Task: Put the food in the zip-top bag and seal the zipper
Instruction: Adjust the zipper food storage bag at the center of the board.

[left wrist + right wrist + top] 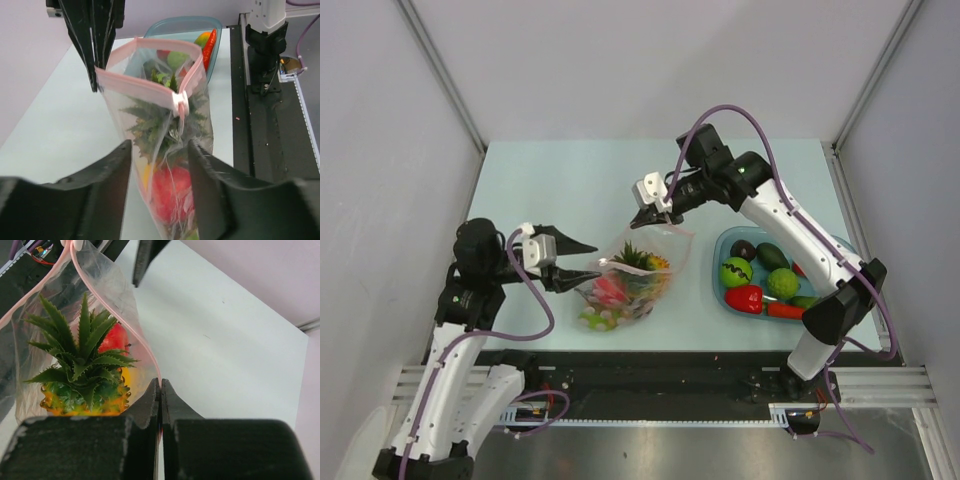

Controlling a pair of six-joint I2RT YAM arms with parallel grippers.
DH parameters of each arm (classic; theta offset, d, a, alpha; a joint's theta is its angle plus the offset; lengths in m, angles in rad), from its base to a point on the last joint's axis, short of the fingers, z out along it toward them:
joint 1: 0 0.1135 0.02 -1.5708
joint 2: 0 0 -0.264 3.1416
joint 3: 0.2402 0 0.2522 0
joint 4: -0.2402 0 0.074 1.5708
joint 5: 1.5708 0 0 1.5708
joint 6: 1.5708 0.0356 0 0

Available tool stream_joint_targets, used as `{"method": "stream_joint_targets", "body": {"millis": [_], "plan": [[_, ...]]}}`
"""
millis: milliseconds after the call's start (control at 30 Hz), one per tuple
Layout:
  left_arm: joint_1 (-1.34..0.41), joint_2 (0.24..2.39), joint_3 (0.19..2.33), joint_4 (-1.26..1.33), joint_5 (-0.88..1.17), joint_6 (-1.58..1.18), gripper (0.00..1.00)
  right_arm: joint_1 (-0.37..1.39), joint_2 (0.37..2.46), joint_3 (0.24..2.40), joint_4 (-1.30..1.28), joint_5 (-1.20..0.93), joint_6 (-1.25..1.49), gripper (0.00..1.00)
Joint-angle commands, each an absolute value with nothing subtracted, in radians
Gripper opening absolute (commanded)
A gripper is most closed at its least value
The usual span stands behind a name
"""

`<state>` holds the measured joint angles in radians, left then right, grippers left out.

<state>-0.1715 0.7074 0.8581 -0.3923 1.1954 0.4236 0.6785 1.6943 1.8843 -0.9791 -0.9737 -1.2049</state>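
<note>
Pinching the zipper (140,86), right jaws are pressing together | left jaws are straddling the bag (635,268), cannot tell whether squeezing | bag is hanging mid-frame above the surface (550,190), holding a pineapple (82,372)

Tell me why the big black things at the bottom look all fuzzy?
Left wrist view: the black jaws sit right against the lens, so they blur, while the zip-top bag looks fairly sharp. Right wrist view: the same soft jaws, but a crisp pineapple. Top external view: even light, hardly any shadow on the table.
</note>
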Motion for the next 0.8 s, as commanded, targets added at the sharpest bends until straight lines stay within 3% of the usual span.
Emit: {"method": "stream_joint_targets", "body": {"millis": [0,100,200,267,400,467,500,533,633,700,767], "plan": [[-0.216,0.723,0.847,-0.279,1.157,0.356,0.47,0.69,1.649,1.873,-0.934,-0.989,-1.2,0.0],[-0.221,0.719,0.839,-0.223,1.144,0.307,0.44,0.695,1.64,1.855,-0.916,-0.979,-1.189,0.0],[-0.236,0.718,0.833,-0.218,1.132,0.311,0.54,0.695,1.637,1.848,-0.907,-0.976,-1.164,0.0],[-0.245,0.719,0.828,-0.218,1.12,0.311,0.47,0.695,1.637,1.845,-0.908,-0.974,-1.158,0.0],[-0.253,0.739,0.844,-0.251,1.121,0.325,0.22,0.693,1.621,1.826,-0.904,-0.968,-1.147,0.0],[-0.253,0.735,0.851,-0.253,1.12,0.324,0.0,0.693,1.603,1.807,-0.896,-0.957,-1.143,0.0],[-0.253,0.732,0.851,-0.239,1.112,0.289,0.0,0.695,1.594,1.784,-0.881,-0.95,-1.135,0.03],[-0.253,0.73,0.857,-0.223,1.095,0.269,0.0,0.696,1.577,1.778,-0.868,-0.933,-1.123,0.31],[-0.253,0.744,0.906,-0.288,1.104,0.253,0.0,0.701,1.552,1.781,-0.802,-0.85,-0.997,0.9],[-0.253,0.771,0.936,-0.342,1.118,0.298,0.0,0.701,1.523,1.802,-0.781,-0.822,-0.945,0.99],[-0.253,0.79,0.963,-0.365,1.103,0.275,0.0,0.701,1.5,1.836,-0.776,-0.825,-0.93,1.0]]}}
